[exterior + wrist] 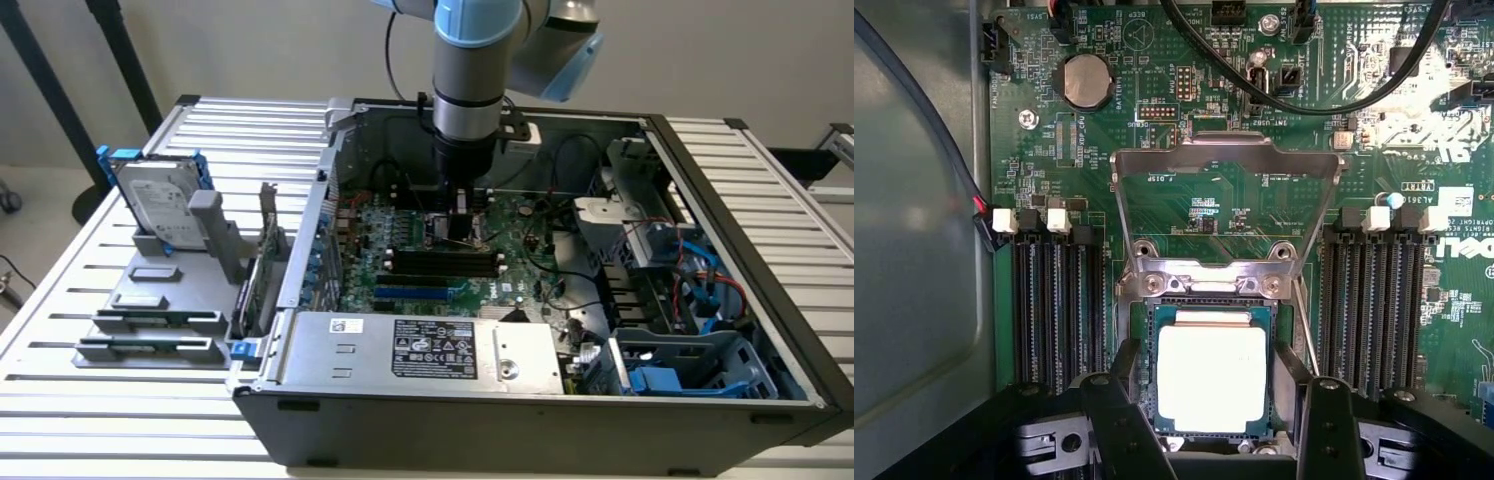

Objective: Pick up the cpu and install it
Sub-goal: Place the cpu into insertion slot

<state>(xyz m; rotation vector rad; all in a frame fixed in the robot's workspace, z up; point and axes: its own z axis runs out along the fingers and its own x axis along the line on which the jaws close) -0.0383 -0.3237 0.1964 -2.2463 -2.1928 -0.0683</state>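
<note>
The cpu [1212,375] lies flat in the processor socket [1206,272] on the green motherboard [1184,215], its silver top plate facing up, directly beneath the claw [1210,365] and between its two black fingers [1116,410]. The fingers stand wide apart, one to each side of the chip, and hold nothing; whether they brush the socket's edges cannot be told. Just beyond the fingertips the socket's metal load plate [1226,160] is swung open and lies back over the board. Banks of black memory slots [1059,300] flank the claw on both sides. Further out past the load plate sit a round coin battery [1087,80] and black cables [1274,100] that loop across the board. In the exterior view, the claw [461,228] reaches straight down into the open computer case [534,420], with the power supply [427,350] on the side nearer the camera. Well away from the claw, outside the case, a hard drive [158,205] in a blue bracket stands upright on the slatted table [80,300].
</note>
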